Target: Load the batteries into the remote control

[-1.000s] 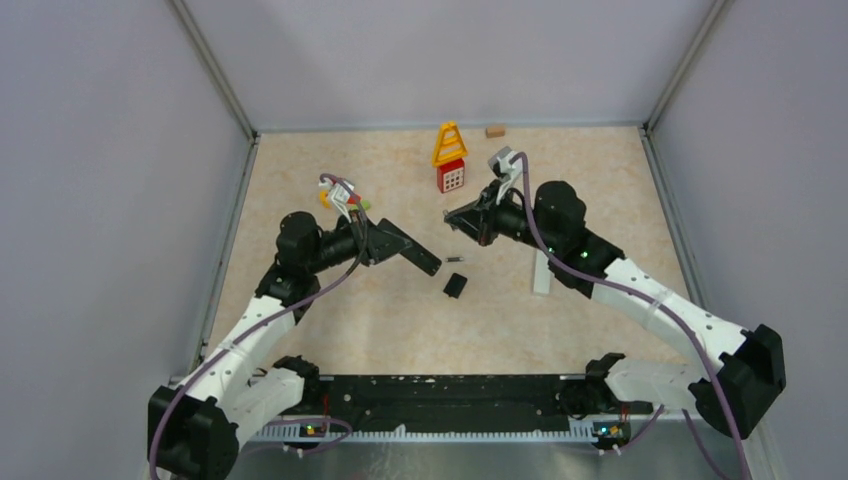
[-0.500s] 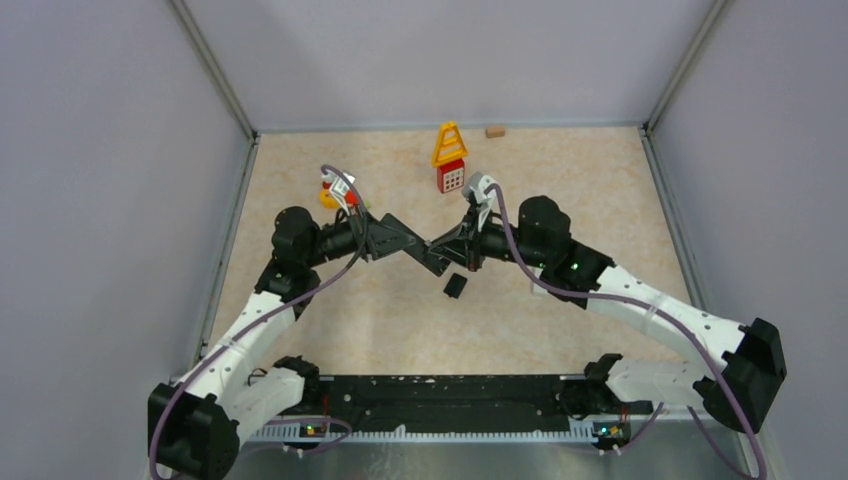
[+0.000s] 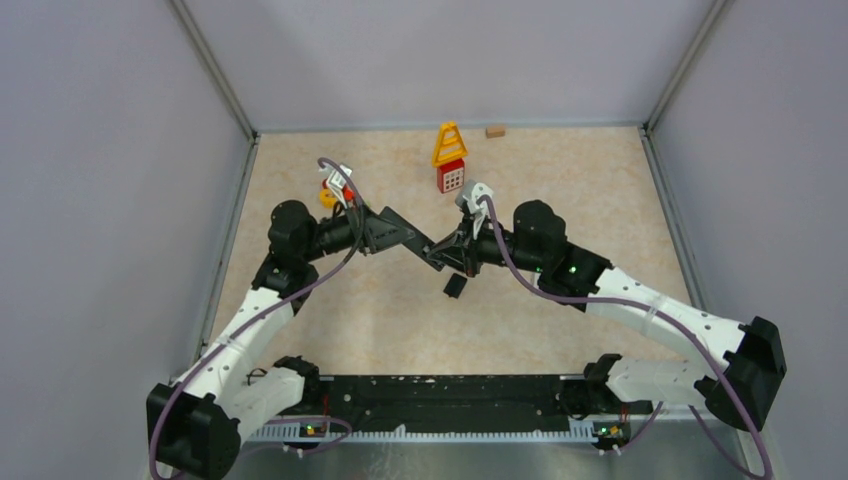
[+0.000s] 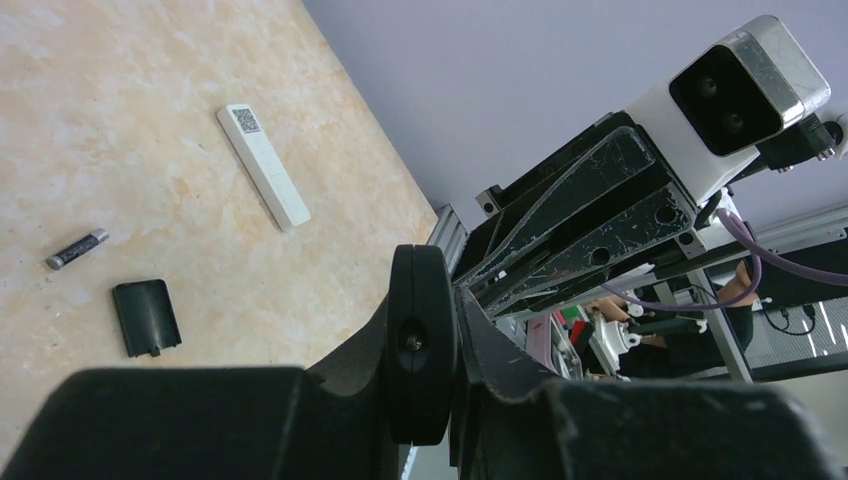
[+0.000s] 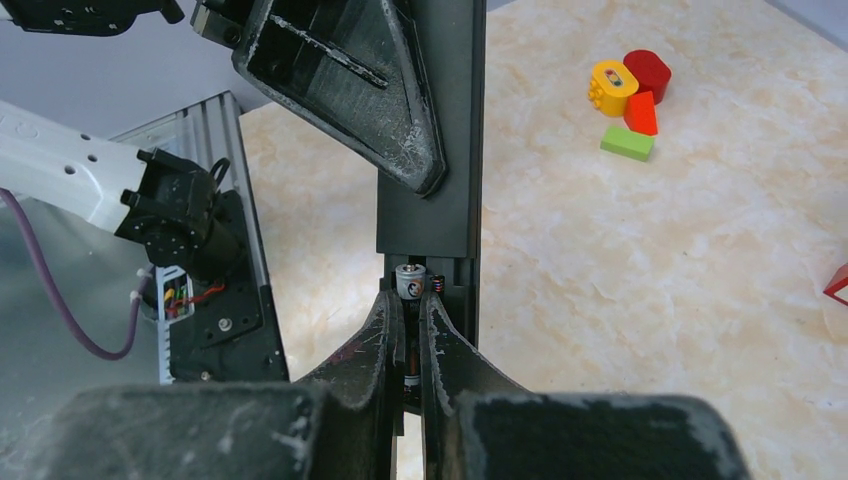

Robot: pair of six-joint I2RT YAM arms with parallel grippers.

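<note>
Grey walls are standing around a beige marbled counter [image 3: 560, 190]. Above its middle, the two arms are meeting tip to tip. The left hand [image 4: 432, 330] is pinching a black remote [image 5: 430, 210] and holding it off the counter. The right hand [image 5: 408, 330] is pressed almost together, gripping a battery [image 5: 409, 283] whose silvery end is sitting at the open compartment of the remote. A loose battery [image 4: 77, 249] is lying on the counter, just beside a black cover [image 4: 146, 317]. A white bar [image 4: 264, 165] with a printed code is lying further away. Coloured blocks [image 5: 628, 95] are resting well apart from the hands, and a yellow cone [image 3: 449, 145] is standing on a red cube [image 3: 451, 176] near the back wall.
</note>
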